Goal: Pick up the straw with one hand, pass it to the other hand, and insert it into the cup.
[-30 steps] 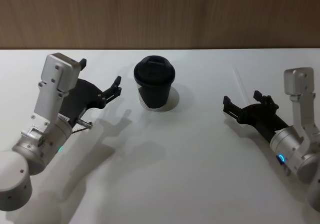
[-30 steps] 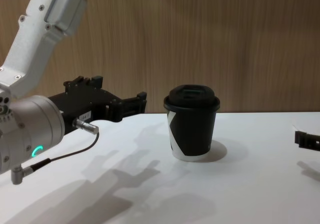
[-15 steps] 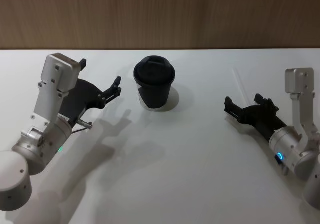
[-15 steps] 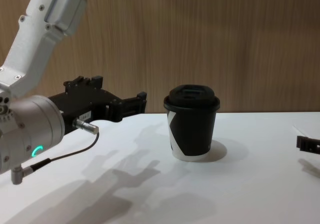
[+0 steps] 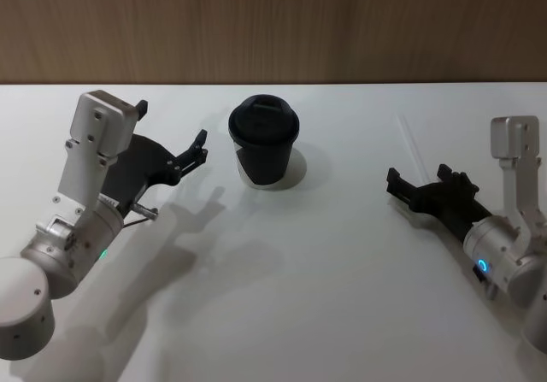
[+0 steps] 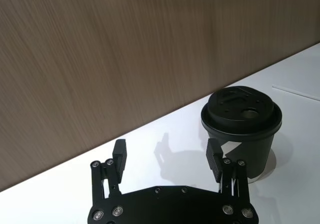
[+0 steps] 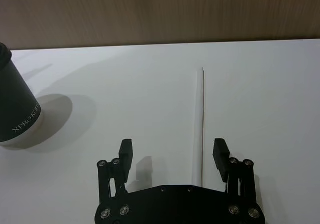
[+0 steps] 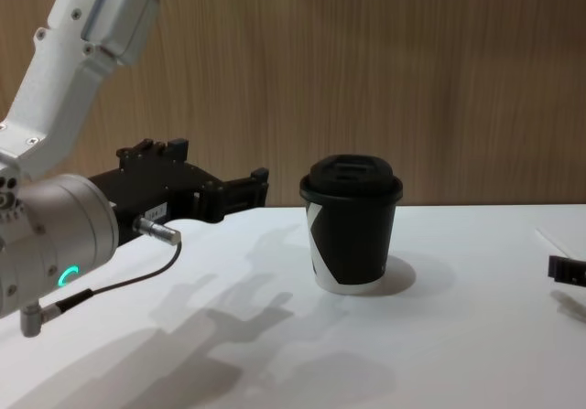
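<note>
At far left, left gripper on its silver wrist, hovering above the white table, fingers spread wide. Just ahead of it and off toward its inner finger, the cup, upright, lid on, close to that fingertip but apart. Further right, well clear of the cup, the straw, flat on the table, pointing away from the robot. At its near end, right gripper, low over the table, fingers splayed, straddling the straw's near end. Straw between the two fingers, closer to one, touching neither. Wood-panel wall behind everything.
</note>
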